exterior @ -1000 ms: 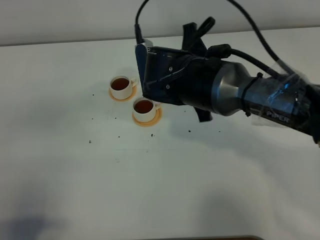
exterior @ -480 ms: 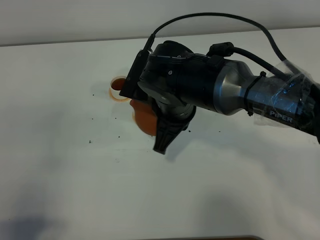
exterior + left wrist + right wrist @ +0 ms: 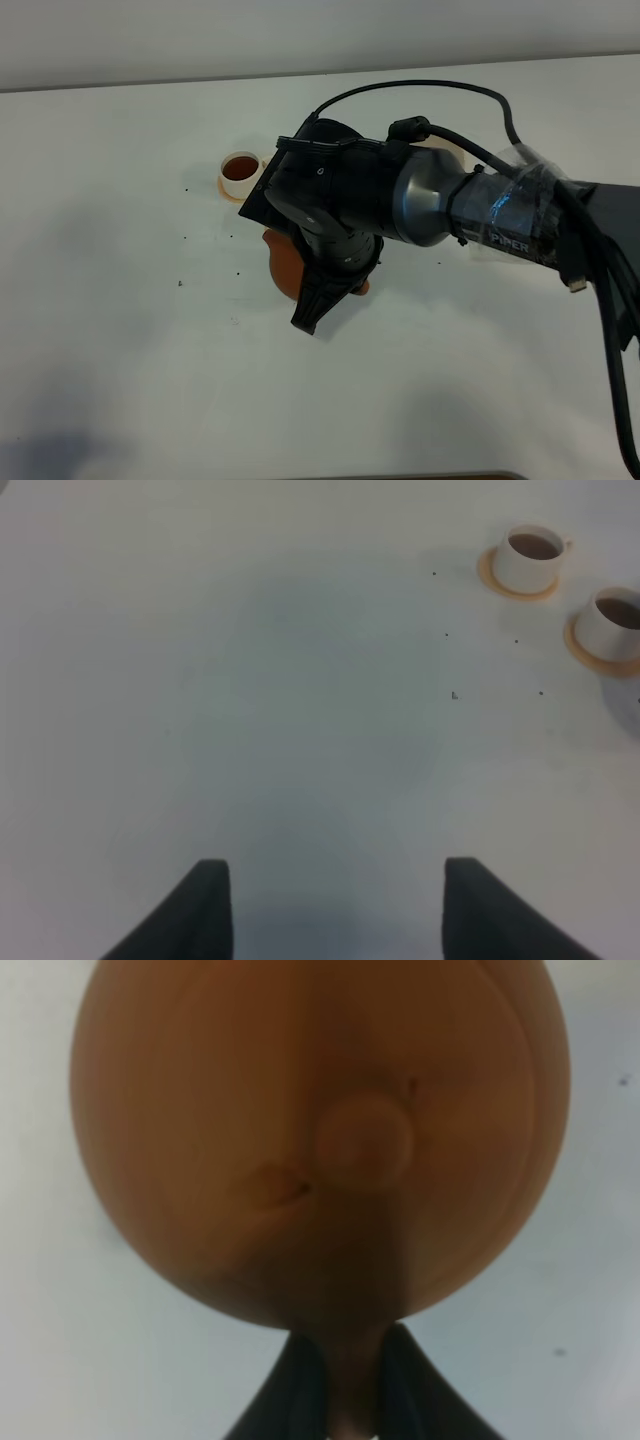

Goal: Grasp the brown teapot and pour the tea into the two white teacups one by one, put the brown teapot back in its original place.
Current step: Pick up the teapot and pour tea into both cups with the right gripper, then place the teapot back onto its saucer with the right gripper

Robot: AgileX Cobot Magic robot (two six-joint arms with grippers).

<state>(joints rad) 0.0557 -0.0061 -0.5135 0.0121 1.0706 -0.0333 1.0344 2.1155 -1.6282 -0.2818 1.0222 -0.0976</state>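
Observation:
The brown teapot (image 3: 283, 262) hangs in my right gripper (image 3: 322, 296), which is shut on its straight side handle. In the right wrist view the teapot (image 3: 300, 1130) fills the frame, lid knob (image 3: 363, 1142) toward the camera, with the gripper (image 3: 345, 1370) closed on the handle. One white teacup (image 3: 240, 172) holding dark tea shows in the high view; the other is hidden under the arm. The left wrist view shows both teacups (image 3: 530, 558) (image 3: 612, 625) with tea, on orange coasters. My left gripper (image 3: 335, 910) is open and empty, well away from the cups. The beige saucer is partly hidden.
The big black right arm (image 3: 480, 215) reaches across the middle of the white table (image 3: 120, 330) from the right. Small dark specks (image 3: 181, 283) lie scattered on the table near the cups.
The right wrist has rolled over; the teapot, hidden behind the gripper a second ago, now shows beneath it and covers the nearer cup. The arm has shifted left and down.

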